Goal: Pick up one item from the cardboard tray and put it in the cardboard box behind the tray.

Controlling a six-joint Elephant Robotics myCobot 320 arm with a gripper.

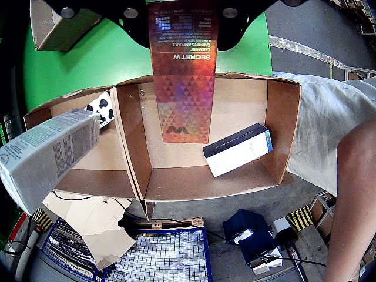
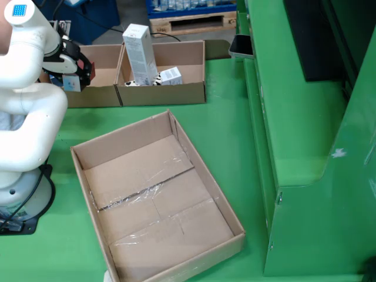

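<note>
Coppery carton (image 1: 183, 76) hangs held by the gripper (image 1: 179, 14); dropped crooked, it may hit the blue-white box (image 1: 238, 150) below.

- The box (image 1: 282, 126) floor lies mostly bare; a dark-and-white carton (image 1: 238, 150) takes one corner.
- The neighbouring box (image 2: 161, 76) is crowded by a tall upright carton (image 2: 140, 54).
</note>
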